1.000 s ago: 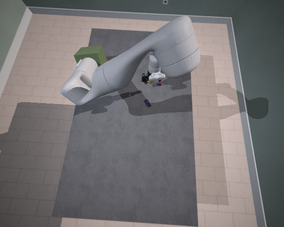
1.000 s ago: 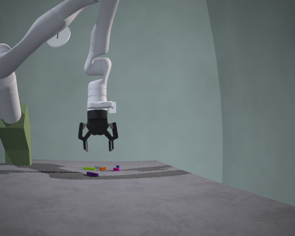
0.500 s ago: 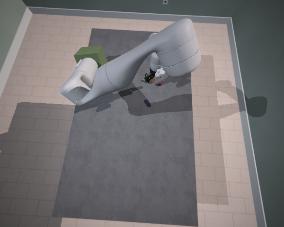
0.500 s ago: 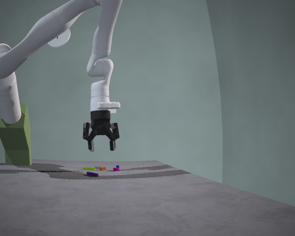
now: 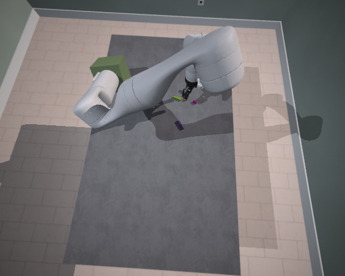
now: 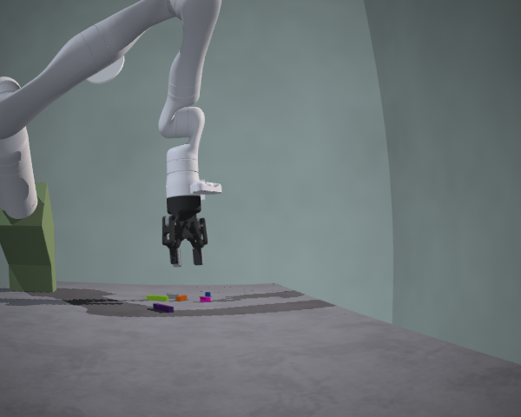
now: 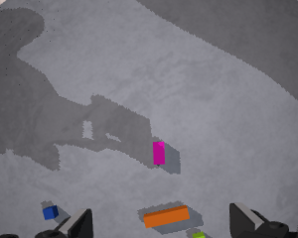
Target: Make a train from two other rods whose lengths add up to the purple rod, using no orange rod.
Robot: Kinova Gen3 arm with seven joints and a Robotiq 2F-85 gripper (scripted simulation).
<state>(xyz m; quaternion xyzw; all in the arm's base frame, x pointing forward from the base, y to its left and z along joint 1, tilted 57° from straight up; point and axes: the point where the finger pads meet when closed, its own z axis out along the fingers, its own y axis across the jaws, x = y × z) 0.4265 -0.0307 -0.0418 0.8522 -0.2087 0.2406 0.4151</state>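
Note:
My gripper (image 6: 186, 261) hangs open and empty well above the grey mat, over the cluster of rods. In the exterior view the lime rod (image 6: 157, 298), a grey rod (image 6: 172, 295), the orange rod (image 6: 181, 298), the magenta rod (image 6: 205, 299) and the small blue rod (image 6: 207, 294) lie flat in a loose row. The purple rod (image 6: 163, 307) lies apart, nearer the camera.
The arm's green base block (image 6: 26, 237) stands at the left of the mat. In the top view the arm covers part of the rods; the lime rod (image 5: 176, 97), the magenta rod (image 5: 194, 102) and the purple rod (image 5: 179, 125) show.

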